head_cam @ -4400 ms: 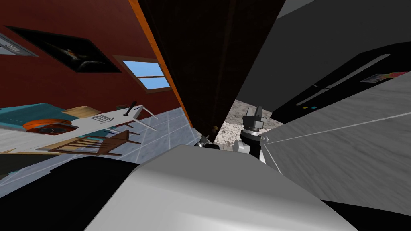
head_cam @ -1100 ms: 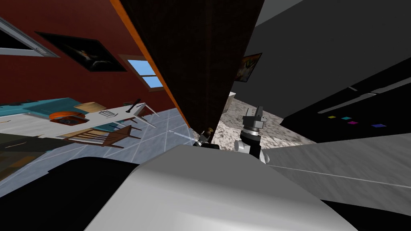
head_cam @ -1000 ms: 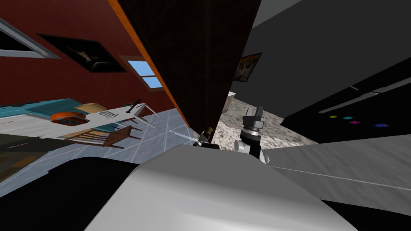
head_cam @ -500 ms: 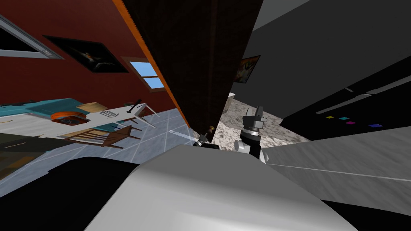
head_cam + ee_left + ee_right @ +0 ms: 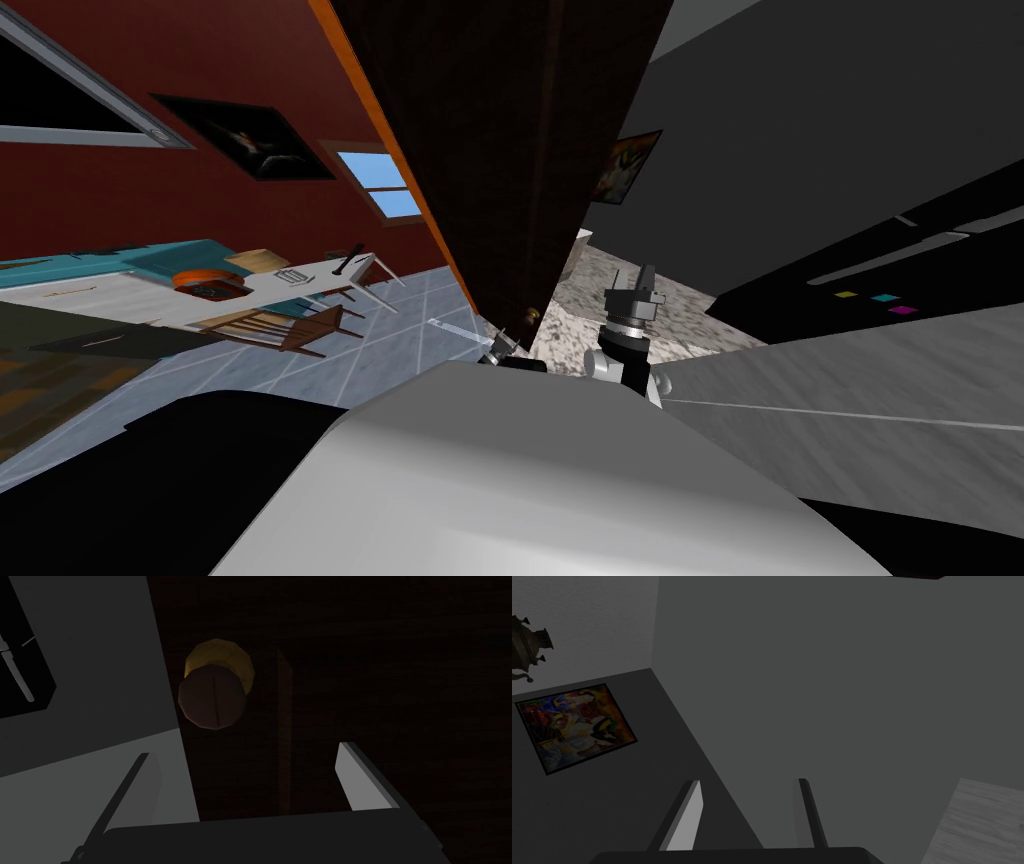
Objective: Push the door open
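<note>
The dark brown door [image 5: 500, 150] stands ajar straight ahead, with an orange frame strip [image 5: 400, 170] along its left side. Its round knob [image 5: 530, 314] sits low near the free edge. In the left wrist view the knob [image 5: 212, 698] on its brass plate [image 5: 222, 656] lies just beyond my left gripper [image 5: 245, 776], apart from both fingers. That gripper [image 5: 497, 345] is open and holds nothing, close to the door face [image 5: 375, 676]. My right gripper [image 5: 635, 290] points up in the gap right of the door, and its fingers [image 5: 684, 816] stand apart around nothing.
Speckled floor [image 5: 580, 290] shows through the gap past the door's free edge. A black cabinet [image 5: 900, 270] and a grey surface [image 5: 850, 380] close in on the right. On the left, a white table [image 5: 300, 275] and a wooden chair [image 5: 290, 328] stand on blue tiles.
The whole head view has slid right and rolled, which is my own move. Since the earliest frame the gap past the door's edge has widened. The knob sits slightly farther from my left gripper.
</note>
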